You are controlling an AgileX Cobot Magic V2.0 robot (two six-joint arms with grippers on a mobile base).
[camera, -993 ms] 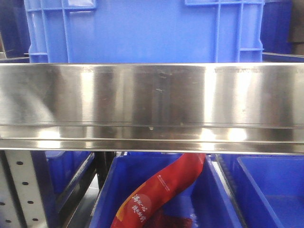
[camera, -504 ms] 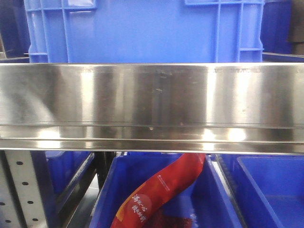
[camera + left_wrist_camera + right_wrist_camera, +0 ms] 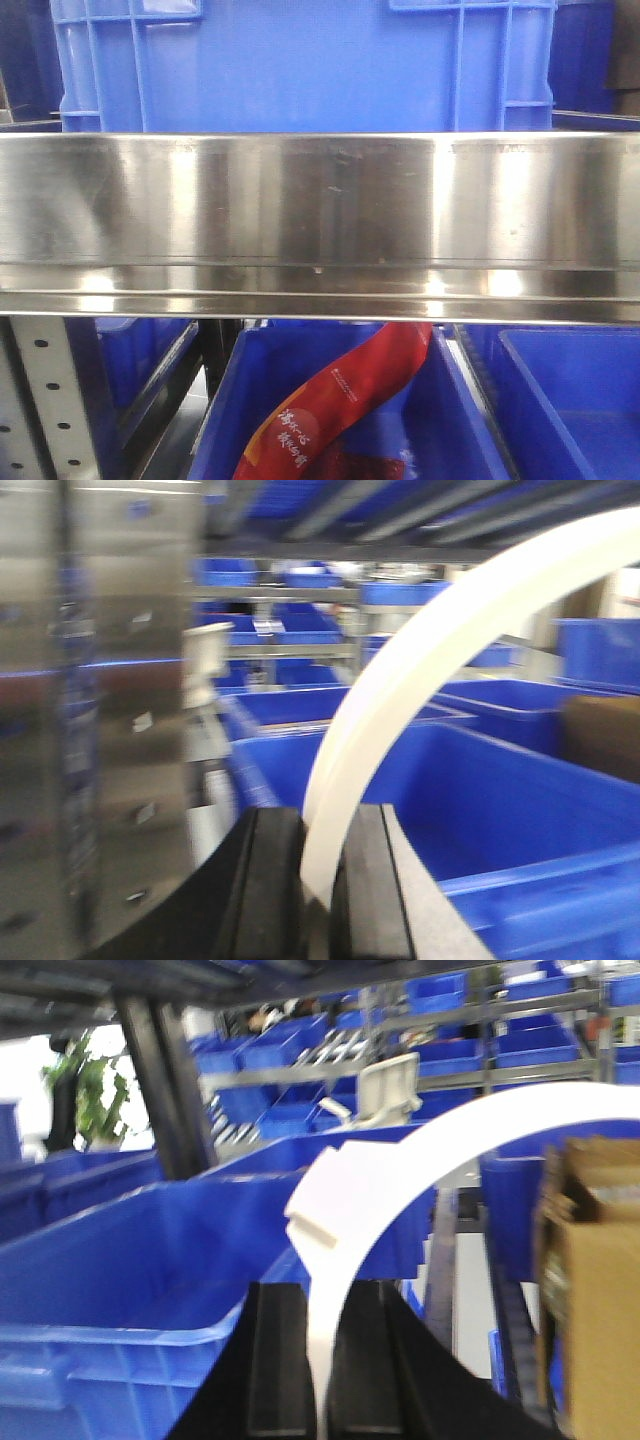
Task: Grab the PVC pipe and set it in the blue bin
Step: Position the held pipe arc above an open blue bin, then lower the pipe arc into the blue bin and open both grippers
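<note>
Stainless steel fills the front view: the shelf rail [image 3: 320,215] runs from 9 to 3 o'clock. A big blue crate [image 3: 300,60] stands above it at 12, and a lower bin [image 3: 450,420] with a red packet [image 3: 335,405] lies at 6. Across the last second only the sheen on that steel has shifted a little. Crate, packet and rail sit as they did, and neither of my arms nor the pipe comes into that view.

From my left wrist, an open blue bin [image 3: 520,820] spreads from the centre out to 4 o'clock. From my right wrist another blue tub [image 3: 130,1260] lies at 8 o'clock and a cardboard box [image 3: 590,1290] at 3.

The PVC pipe [image 3: 420,660] rises white from 6 o'clock and arcs off toward 2. My left gripper [image 3: 318,825] is clamped narrow on its lower part, with both black pads against it. My right gripper [image 3: 320,1300] likewise pinches a white arc [image 3: 400,1160] with a stepped end at 10 o'clock. I cannot tell whether that is the same piece.

I judge the grasp made and the carry under way. The pipe hangs above the bins, not yet released.
</note>
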